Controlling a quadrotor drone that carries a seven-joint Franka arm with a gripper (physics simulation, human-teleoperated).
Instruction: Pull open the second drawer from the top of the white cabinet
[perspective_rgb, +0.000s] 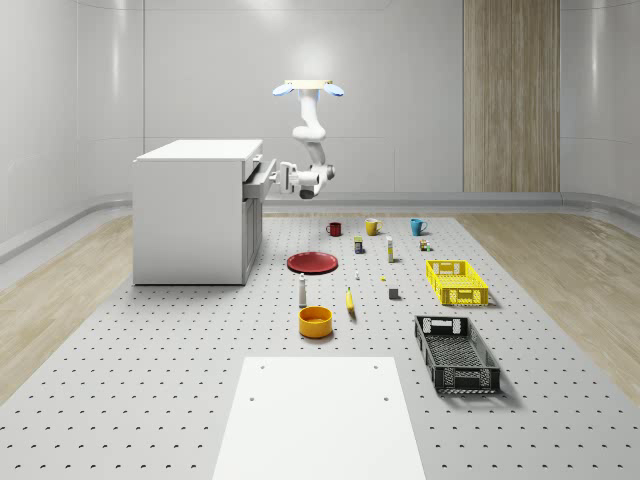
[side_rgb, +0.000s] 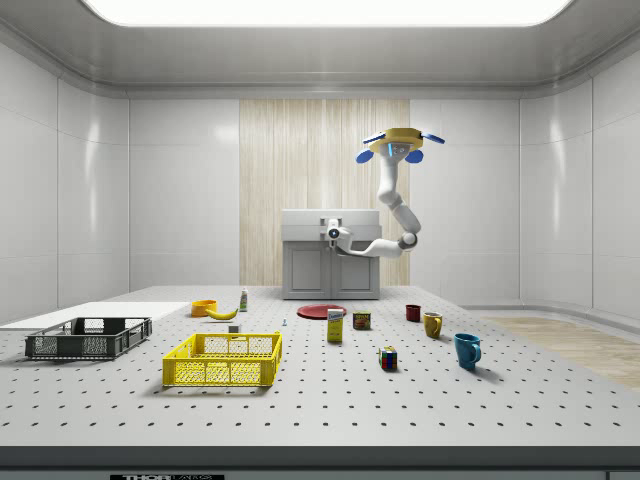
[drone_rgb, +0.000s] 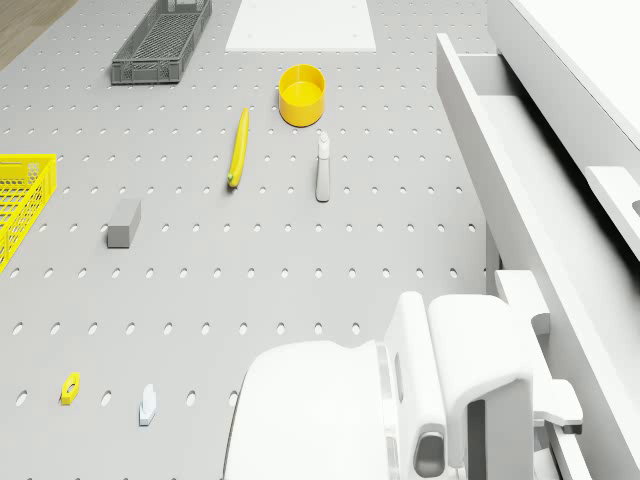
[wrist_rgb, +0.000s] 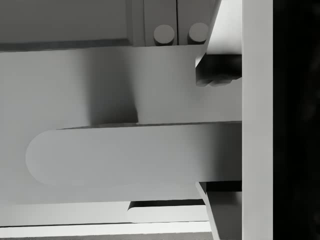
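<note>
The white cabinet (perspective_rgb: 190, 215) stands at the whole-scene view's left. Its second drawer from the top (perspective_rgb: 260, 180) juts out part-way, and its hollow inside (drone_rgb: 500, 120) is visible in the drone view. My gripper (perspective_rgb: 283, 177) is shut on the drawer's handle (wrist_rgb: 125, 155). In the wrist view one finger (wrist_rgb: 218, 65) sits above the bar and the other below it. The drone (perspective_rgb: 310, 90) hovers in the air to the right of the cabinet front, with the arm bent down toward the drawer. In the side view the gripper (side_rgb: 335, 233) is at the cabinet's front (side_rgb: 330, 262).
On the pegboard floor in front of the cabinet are a red plate (perspective_rgb: 312, 262), a white bottle (perspective_rgb: 302, 290), a banana (perspective_rgb: 350, 300) and an orange bowl (perspective_rgb: 315, 321). To the right are mugs, a yellow crate (perspective_rgb: 457, 281) and a black crate (perspective_rgb: 456, 352). A white board (perspective_rgb: 320, 415) lies near the front.
</note>
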